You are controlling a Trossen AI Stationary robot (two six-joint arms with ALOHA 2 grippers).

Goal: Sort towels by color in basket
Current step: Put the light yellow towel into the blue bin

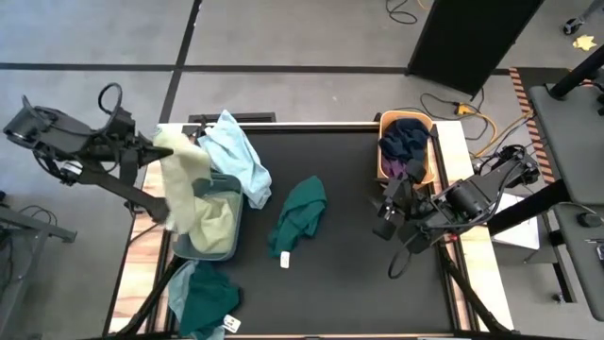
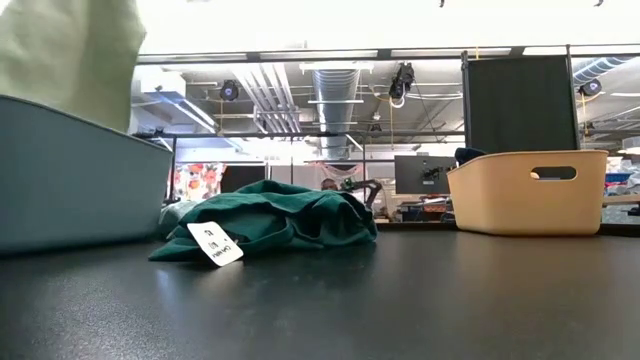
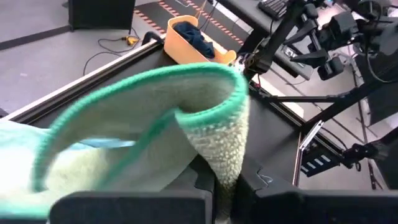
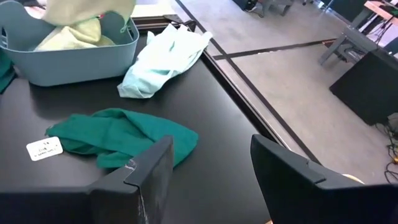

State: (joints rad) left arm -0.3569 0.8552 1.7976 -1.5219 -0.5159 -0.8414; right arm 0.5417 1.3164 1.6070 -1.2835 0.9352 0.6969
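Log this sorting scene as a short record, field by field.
left gripper: shut on a pale yellow-green towel, held above the grey-blue basket
right gripper: open, empty, beside the tan basket
grey-blue basket holds: yellow-green cloth
tan basket holds: navy and purple towels
loose on table: dark teal towel; mint towel

Lab: exposed ceiling ducts, monitors

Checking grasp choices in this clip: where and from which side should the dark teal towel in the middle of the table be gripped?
Judging from its pose, grip the raised, bunched ridge of the dark teal towel, coming straight down from above. It lies crumpled on the black table with folds humped upward, giving fingers cloth to pinch. Avoid the flat white tag at its near end. The open right claw is nearest; the left claw holds a pale yellow-green towel.
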